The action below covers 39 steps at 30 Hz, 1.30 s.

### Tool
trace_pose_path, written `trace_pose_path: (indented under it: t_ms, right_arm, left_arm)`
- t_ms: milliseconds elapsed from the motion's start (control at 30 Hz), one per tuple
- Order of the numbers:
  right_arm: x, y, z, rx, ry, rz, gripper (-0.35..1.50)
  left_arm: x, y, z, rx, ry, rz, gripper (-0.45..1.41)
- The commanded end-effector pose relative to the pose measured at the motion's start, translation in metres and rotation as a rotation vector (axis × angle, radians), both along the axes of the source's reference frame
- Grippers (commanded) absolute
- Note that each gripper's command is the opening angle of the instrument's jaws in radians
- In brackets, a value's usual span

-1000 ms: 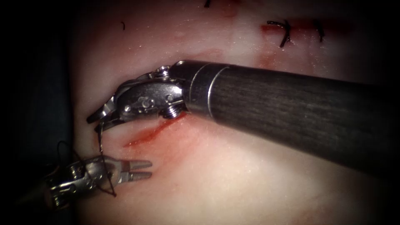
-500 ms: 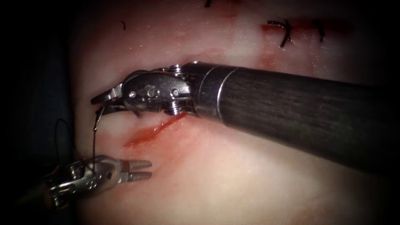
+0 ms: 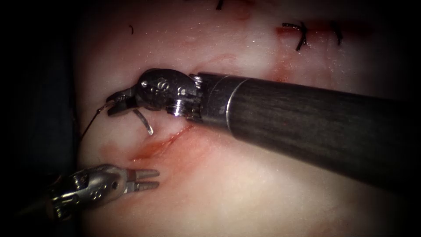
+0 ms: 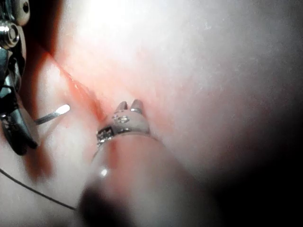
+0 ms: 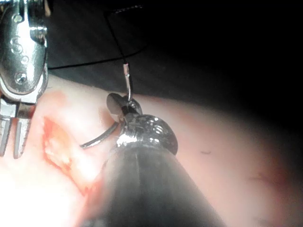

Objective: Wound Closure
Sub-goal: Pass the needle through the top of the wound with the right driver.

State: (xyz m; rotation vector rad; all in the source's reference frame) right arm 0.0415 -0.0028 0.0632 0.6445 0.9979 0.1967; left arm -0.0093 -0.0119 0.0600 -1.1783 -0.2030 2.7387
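You're over pale tissue (image 3: 245, 188), smooth and moist, running to darkness at its left border, where it drops off into black. Red fluid (image 3: 153, 147) stains the cut (image 3: 160, 142), a short slanted slit just below your right tool's wrist; a second cut (image 3: 324, 30) sits far up on the right.

Count with me: two tools, one needle, one thread. On that far cut you can make out two dark stitches (image 3: 300, 35), and a small cut end of thread (image 3: 130, 29) lies on the far left.

Your right tool (image 3: 115, 104) comes in across the scene, jaws clenched on the needle (image 3: 144, 122) near its thread end; the curve hangs down below the jaws with its tip free above the tissue, on the left of the cut, not in the flesh. In the right wrist view the needle (image 5: 102, 137) arcs out beside the jaws, clear of the surface. The thread (image 3: 87, 127) runs from the needle's tail down and left toward the dark border.

Your left tool (image 3: 147, 180) lies low on the near left, jaws slightly parted, grasping nothing, tips just short of the cut's lower end.

Open ground: plenty of bare tissue near and right of the cut. The left side is tight, with both tools close to the border.
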Motion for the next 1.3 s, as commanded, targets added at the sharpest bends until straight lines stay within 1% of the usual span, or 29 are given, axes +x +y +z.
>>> trace_pose_path:
  t_ms: [33, 133, 267, 333, 467, 533, 667, 900, 1100, 1300]
  right_arm:
    - [0.0007, 0.0004, 0.0002, 0.024, 0.013, 0.023, -0.35]
    - [0.0007, 0.0001, 0.0002, 0.079, 0.02, 0.055, -0.35]
    - [0.0006, 0.0, 0.0001, 0.21, 0.014, 0.121, -0.35]
    - [0.0005, -0.0001, 0.0001, 0.221, 0.015, 0.124, -0.35]
    - [0.0003, -0.0005, -0.0002, 0.299, 0.011, 0.152, -0.35]
    - [0.0002, -0.0011, -0.0006, 0.382, -0.002, 0.176, -0.35]
    - [0.0001, -0.002, -0.0009, 0.465, -0.029, 0.172, -0.35]
    - [0.0, -0.0035, -0.0015, 0.544, -0.04, 0.137, -0.35]
    - [-0.0002, -0.0047, -0.002, 0.642, -0.062, 0.139, -0.35]
    - [-0.0004, -0.0054, -0.0025, 0.7, -0.087, 0.136, -0.35]
  left_arm:
    - [-0.0005, 0.0003, 0.0005, -0.001, -0.001, 0.0, 0.01]
    - [-0.0005, 0.0003, 0.0005, -0.001, -0.001, 0.001, 0.01]
    - [-0.0005, 0.0003, 0.0005, -0.001, -0.001, 0.001, 0.01]
    - [-0.0005, 0.0003, 0.0005, -0.001, -0.001, 0.001, 0.01]
    - [-0.0005, 0.0003, 0.0005, -0.001, -0.002, 0.001, 0.01]
    - [-0.0005, 0.0003, 0.0006, -0.001, -0.002, 0.001, 0.01]
    - [-0.0004, 0.0004, 0.0006, -0.001, 0.001, 0.003, 0.01]
    - [-0.0003, 0.0005, 0.0006, 0.002, 0.001, 0.007, 0.01]
    - [-0.0002, 0.0005, 0.0006, 0.002, 0.001, 0.008, 0.01]
    - [-0.0002, 0.0005, 0.0006, 0.001, 0.002, 0.006, 0.01]
